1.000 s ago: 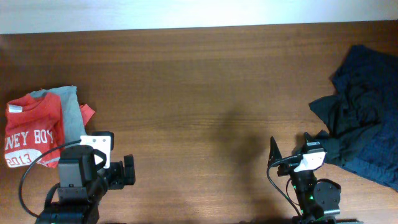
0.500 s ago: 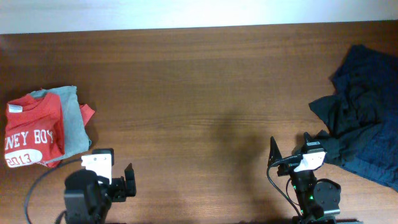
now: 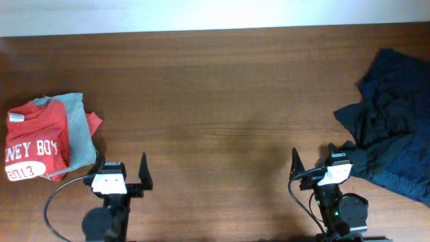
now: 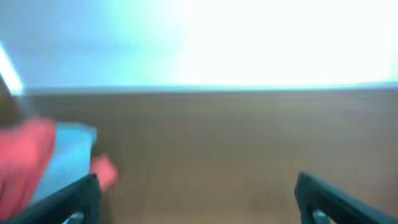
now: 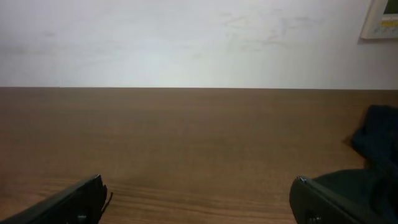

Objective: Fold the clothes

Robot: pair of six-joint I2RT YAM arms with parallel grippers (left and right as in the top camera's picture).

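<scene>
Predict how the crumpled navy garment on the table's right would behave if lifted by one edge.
The navy garment lies in loose wrinkles, so it would likely droop limply when lifted. Its heaped folds suggest a push would bunch it rather than slide it whole.

Black arms, white wrist blocks, looping black cables, left hand, right hand, dark tapered fingers

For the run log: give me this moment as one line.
orange-red T-shirt: roughly folded, far left | dark navy garment: crumpled, far right | left tool: open, empty | right tool: open, empty
</scene>
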